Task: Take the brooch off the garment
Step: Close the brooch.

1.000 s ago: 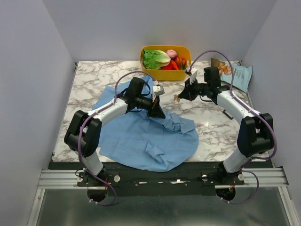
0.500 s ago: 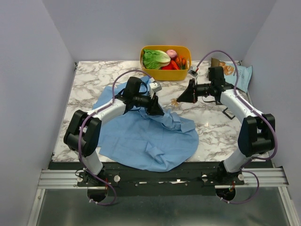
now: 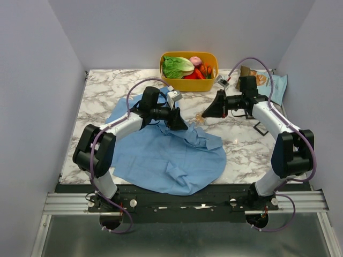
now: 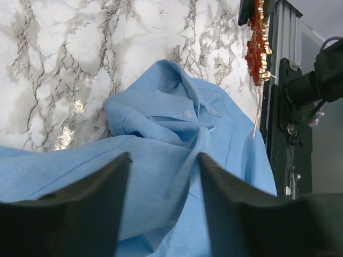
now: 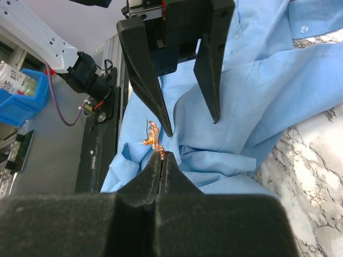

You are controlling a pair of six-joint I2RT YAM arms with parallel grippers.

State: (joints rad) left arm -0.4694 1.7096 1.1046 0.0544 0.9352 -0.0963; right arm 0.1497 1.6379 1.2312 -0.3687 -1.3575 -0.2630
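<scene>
since a second ago the left gripper (image 4: 163, 160) has let go of the light-blue shirt (image 3: 161, 155); its jaws stand apart, empty. the right gripper (image 5: 161, 156) has risen, pinched tight on the brooch (image 5: 153, 136), which hangs clear of the cloth. removal looks done; next, i judge, comes setting it gently on the marble table (image 3: 107, 91).
</scene>
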